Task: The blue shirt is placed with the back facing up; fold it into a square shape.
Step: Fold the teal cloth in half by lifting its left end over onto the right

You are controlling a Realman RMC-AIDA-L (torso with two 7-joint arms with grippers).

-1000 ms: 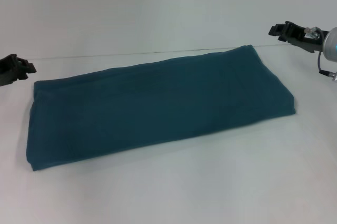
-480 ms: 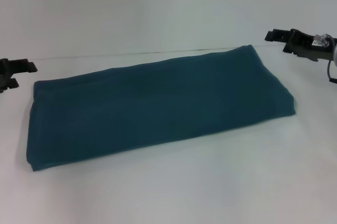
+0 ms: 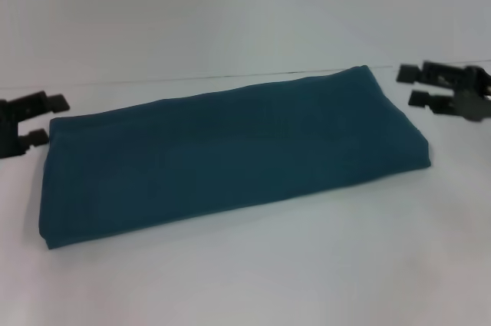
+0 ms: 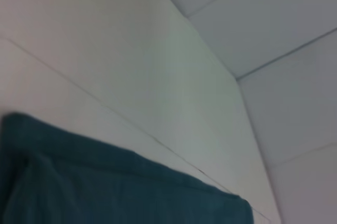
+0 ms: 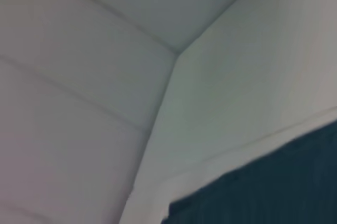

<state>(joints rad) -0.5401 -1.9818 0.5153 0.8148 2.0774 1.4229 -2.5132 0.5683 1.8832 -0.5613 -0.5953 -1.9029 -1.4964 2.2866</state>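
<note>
**Blue shirt folded into a long band, both tools spread at its ends**

The blue shirt lies on the white desk in front of me, and nearest to me there is only bare desk surface. The shirt is folded into a long, narrow rectangle with its plain side up; I see no lettering. It runs at a slant across the head view: its left end sits closer to me, its right end farther back. The near long edge looks thick and rounded, like several layers stacked.

At the shirt's left end I have the left tool. Its two dark fingers are spread apart, pointing toward the cloth, just beside the short edge. I cannot tell whether the fingertips touch the fabric. Nothing is pinched between them.

At the far right corner is the right tool, also with its fingers spread and pointing inward at the shirt, near the corner but apart from it, holding nothing.

From the left wrist view I see one end of the shirt with a folded layer edge, lying against the white desk. The right wrist view shows a corner of the shirt on the desk.

Behind the shirt the desk ends at a thin line, with a pale wall beyond.
</note>
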